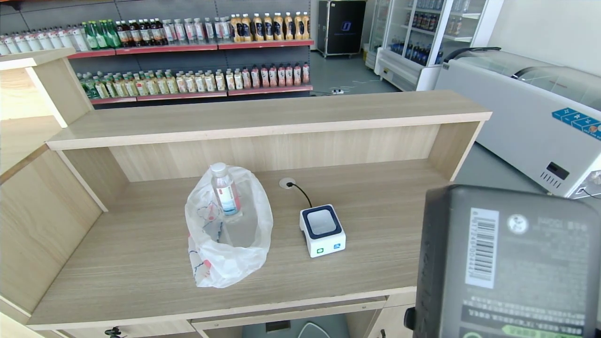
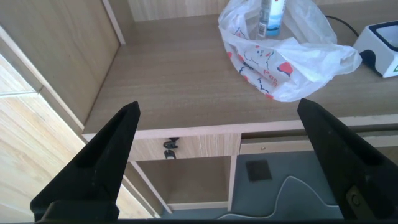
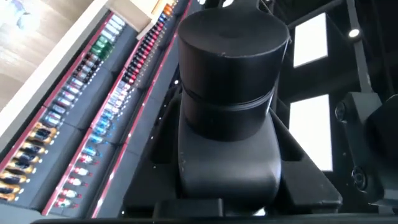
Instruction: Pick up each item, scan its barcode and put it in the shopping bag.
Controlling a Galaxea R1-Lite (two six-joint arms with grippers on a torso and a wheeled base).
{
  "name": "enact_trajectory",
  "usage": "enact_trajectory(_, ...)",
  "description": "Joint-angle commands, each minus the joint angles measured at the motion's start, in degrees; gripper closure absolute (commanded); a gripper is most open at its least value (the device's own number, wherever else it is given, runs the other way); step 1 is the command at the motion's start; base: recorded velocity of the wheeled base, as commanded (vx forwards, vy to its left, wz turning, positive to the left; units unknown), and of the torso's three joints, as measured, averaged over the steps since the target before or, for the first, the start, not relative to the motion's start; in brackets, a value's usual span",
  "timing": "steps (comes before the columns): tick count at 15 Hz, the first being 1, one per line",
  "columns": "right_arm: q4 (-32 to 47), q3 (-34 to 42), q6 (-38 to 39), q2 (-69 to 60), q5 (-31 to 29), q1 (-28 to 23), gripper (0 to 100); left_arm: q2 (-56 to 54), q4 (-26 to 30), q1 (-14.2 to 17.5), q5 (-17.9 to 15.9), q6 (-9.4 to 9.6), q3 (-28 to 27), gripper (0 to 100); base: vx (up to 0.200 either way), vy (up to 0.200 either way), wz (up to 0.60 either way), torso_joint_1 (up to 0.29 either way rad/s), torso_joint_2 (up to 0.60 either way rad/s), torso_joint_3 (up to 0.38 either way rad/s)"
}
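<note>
Right gripper [image 3: 227, 186]: clamped on black bottle [image 1: 507, 263]; body between the fingers, cap beyond the tips.
Handling: rigid, smooth plastic, likely hefty if full. Hold mid-body and keep the fingers off the barcode label.
Left gripper [image 2: 219, 106]: fingers spread, nothing between them. Bag [image 2: 292, 62] and scanner [image 2: 379, 46] lie beyond the tips on the counter [image 2: 174, 87].
Bag: thin, floppy, mouth open, with one clear bottle [image 1: 225, 190] standing inside.
</note>
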Motion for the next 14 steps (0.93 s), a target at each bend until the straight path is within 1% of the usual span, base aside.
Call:
enact_trajectory(1, -0.4, -0.2, 1.7, -0.2, -0.8, 0.3, 100, 0.0, 0.0, 0.0, 0.0, 0.00, 0.0, 0, 0.000, 0.000, 0.00, 0.000, 0.00, 0.000)
enact_trajectory(3, -1.2, -1.4, 3.2, 1.1, -1.4, 0.3, 100, 0.0, 0.0, 0.0, 0.0, 0.00, 0.0, 0, 0.000, 0.000, 0.00, 0.000, 0.00, 0.000)
enact_trajectory(6, -3.3, -1.5, 5.0, 3.2, -4.9, 0.3, 100, 0.0, 0.0, 0.0, 0.0, 0.00, 0.0, 0, 0.000, 0.000, 0.00, 0.000, 0.00, 0.000)
enact_trajectory(9, -5.3, -1.6, 5.0, 5.2, -4.9, 0.4, 100, 0.0, 0.0, 0.0, 0.0, 0.00, 0.0, 0, 0.000, 0.000, 0.00, 0.000, 0.00, 0.000)
enact_trajectory(14, -5.4, -1.6, 5.0, 6.7, -4.9, 0.6, 100, 0.0, 0.0, 0.0, 0.0, 0.00, 0.0, 0, 0.000, 0.000, 0.00, 0.000, 0.00, 0.000)
